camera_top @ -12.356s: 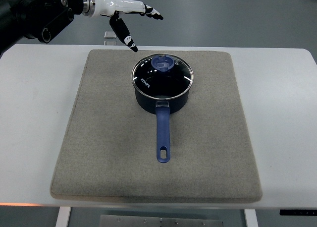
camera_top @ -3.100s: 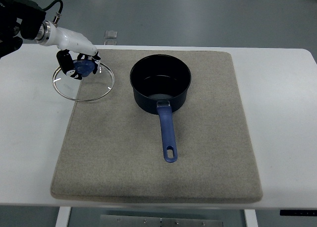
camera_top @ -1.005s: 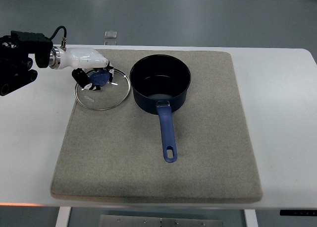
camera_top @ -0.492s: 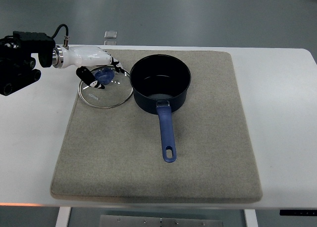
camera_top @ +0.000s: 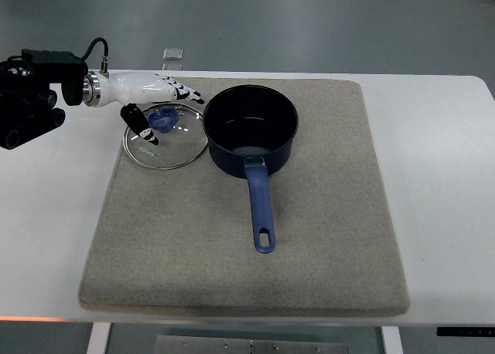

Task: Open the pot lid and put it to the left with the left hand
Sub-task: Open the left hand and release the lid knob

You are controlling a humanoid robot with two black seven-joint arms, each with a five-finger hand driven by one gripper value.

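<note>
Lid set down: round glass lid with blue knob (camera_top: 165,135) lies flat on grey felt mat (camera_top: 232,246), at nine o'clock of dark-blue saucepan (camera_top: 251,130); white left hand (camera_top: 151,99), fingers spread and holding nothing, hovers at its eleven o'clock edge.

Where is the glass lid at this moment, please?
The glass lid lies flat on the grey mat, just left of the open pot, under the left hand.

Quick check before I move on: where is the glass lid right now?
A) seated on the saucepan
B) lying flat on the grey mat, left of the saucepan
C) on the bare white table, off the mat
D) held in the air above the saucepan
B: the glass lid lies flat on the grey mat just left of the open saucepan, with the left hand spread open above its blue knob.
</note>
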